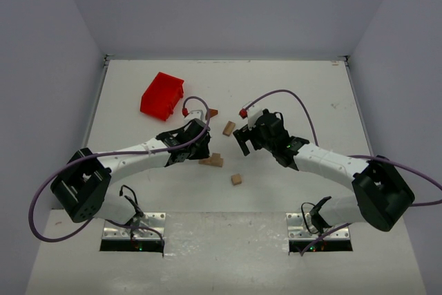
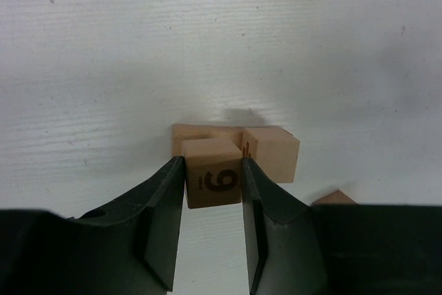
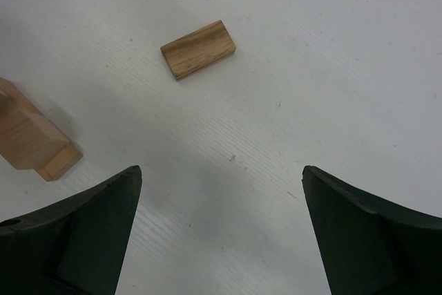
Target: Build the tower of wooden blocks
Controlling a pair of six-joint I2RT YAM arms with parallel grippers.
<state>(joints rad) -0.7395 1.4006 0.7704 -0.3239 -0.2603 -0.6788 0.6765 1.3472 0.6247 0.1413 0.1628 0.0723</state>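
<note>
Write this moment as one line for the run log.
left gripper: shut on numbered cube | numbered cube: next to plain cube | right gripper: open, empty, loose slab ahead

Looks like a robotics lab test cell to me, not anybody's home or shop. You've got a plain white table (image 1: 290,81) boxed in on three sides by blank pale walls (image 1: 221,5). Two black-and-white robot arms, the left arm (image 1: 131,160) and the right arm (image 1: 331,164), sit on metal base plates (image 1: 155,220) at the near edge, with purple cables (image 1: 283,91) looping off them. The only props are a red plastic bin (image 1: 162,94) and a few small wooden blocks (image 1: 237,179) scattered on the tabletop.
</note>
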